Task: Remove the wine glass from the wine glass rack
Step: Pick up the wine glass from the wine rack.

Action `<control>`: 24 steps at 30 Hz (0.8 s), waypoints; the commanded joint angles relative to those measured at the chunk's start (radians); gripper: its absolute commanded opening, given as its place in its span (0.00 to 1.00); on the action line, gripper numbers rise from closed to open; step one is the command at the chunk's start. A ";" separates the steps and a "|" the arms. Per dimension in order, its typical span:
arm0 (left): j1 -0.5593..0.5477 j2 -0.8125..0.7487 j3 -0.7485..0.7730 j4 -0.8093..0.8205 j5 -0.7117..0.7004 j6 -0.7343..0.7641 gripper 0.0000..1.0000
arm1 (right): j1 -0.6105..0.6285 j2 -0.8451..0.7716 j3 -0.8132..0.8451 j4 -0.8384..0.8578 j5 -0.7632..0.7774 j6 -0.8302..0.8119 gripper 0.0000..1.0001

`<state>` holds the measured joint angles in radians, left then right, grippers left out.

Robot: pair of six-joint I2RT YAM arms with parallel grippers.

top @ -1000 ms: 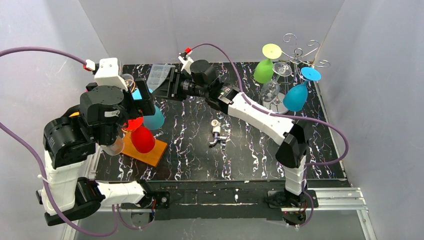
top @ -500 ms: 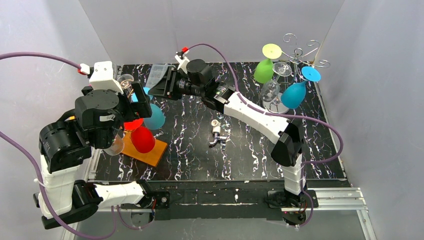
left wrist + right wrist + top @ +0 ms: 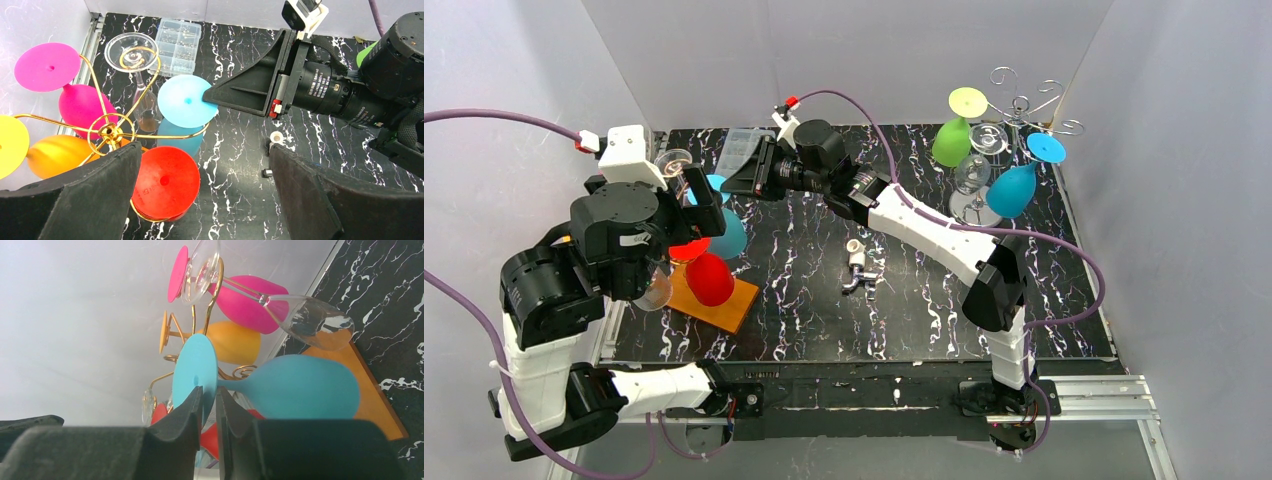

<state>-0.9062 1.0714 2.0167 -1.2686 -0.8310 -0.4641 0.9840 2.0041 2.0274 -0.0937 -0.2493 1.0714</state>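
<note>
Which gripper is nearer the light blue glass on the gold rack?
Right. Right gripper straddles the foot rim of the light blue glass; the left gripper hangs open above the gold rack, off the glass.

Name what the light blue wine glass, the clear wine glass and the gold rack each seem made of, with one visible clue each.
Light blue wine glass: likely silicone or plastic; opaque, matte, even colour.
Clear wine glass: glass or clear plastic; transparent, glinting.
Gold rack: seemingly metal wire; thin, shiny, curled ends.
</note>
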 commanded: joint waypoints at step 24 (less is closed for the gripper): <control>0.000 -0.014 -0.029 0.021 -0.030 -0.024 0.99 | 0.000 -0.085 -0.045 0.142 -0.002 0.129 0.01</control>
<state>-0.9062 1.0649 1.9903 -1.2572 -0.8310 -0.4728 0.9840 1.9972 2.0087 -0.0441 -0.2497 1.1515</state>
